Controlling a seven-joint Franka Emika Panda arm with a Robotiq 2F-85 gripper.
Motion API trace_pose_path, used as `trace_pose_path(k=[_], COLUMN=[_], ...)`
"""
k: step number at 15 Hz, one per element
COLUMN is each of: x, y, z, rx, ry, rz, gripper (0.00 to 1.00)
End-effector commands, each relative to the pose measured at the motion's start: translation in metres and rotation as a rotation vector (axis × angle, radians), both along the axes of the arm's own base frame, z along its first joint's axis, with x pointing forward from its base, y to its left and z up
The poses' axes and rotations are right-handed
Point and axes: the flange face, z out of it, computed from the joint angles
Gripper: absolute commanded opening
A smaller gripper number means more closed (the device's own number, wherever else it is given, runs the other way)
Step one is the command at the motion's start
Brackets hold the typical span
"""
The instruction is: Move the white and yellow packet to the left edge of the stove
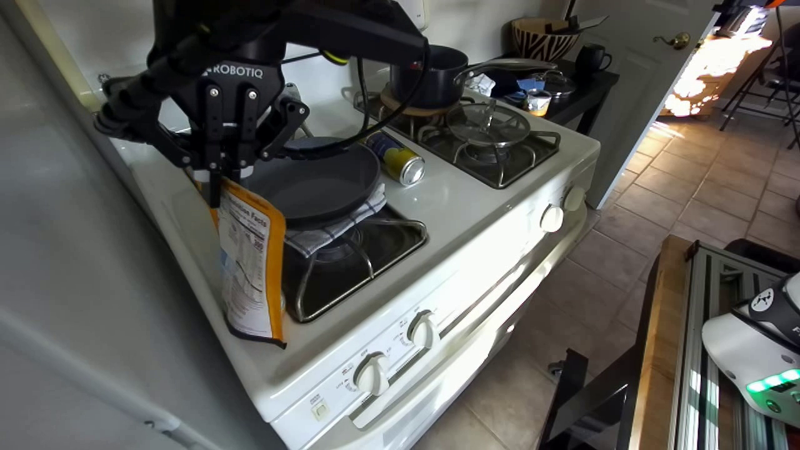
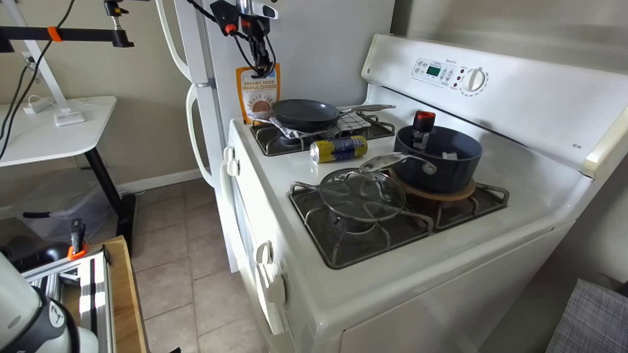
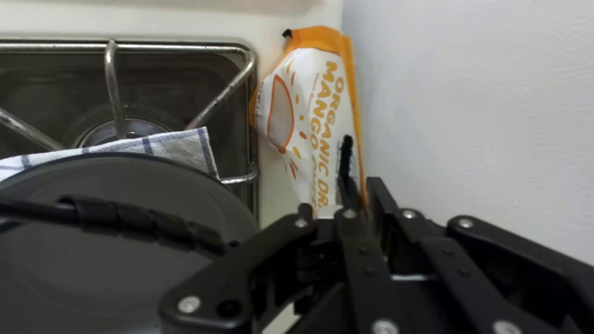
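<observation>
Claw (image 3: 361,167), foreground: I hold its jaws nearly together, pinching the packet (image 3: 315,113) by its top. Below the claw, the packet runs roughly upright along the left edge of the stove (image 1: 459,209). The high grip, I judge, leaves the base free for setting down.

Black hand (image 1: 227,181) pointing downward, fingers (image 3: 381,197) close together, white arm base (image 1: 734,353) lit green
</observation>
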Motion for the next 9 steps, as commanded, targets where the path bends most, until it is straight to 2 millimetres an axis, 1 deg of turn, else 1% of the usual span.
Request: trace_pose_path(k=[1, 4, 5, 6, 7, 8, 9], x=[-0.005, -0.011, -0.016, -0.02, -0.028, -0.034, -0.038], y=[-0.003, -0.014, -0.02, -0.027, -0.039, -0.049, -0.057], z=[0.002, 0.029, 0.044, 0.055, 0.074, 0.091, 0.107], rx=[0.002, 0.001, -0.005, -0.017, -0.03, -0.036, -0.043], ry=[0.013, -0.016, -0.024, -0.028, -0.062, -0.103, -0.151], rz=[0.006, 0.04, 0.058, 0.07, 0.063, 0.068, 0.1], gripper=[0.4, 0.63, 0.72, 0.79, 0.85, 0.94, 0.98])
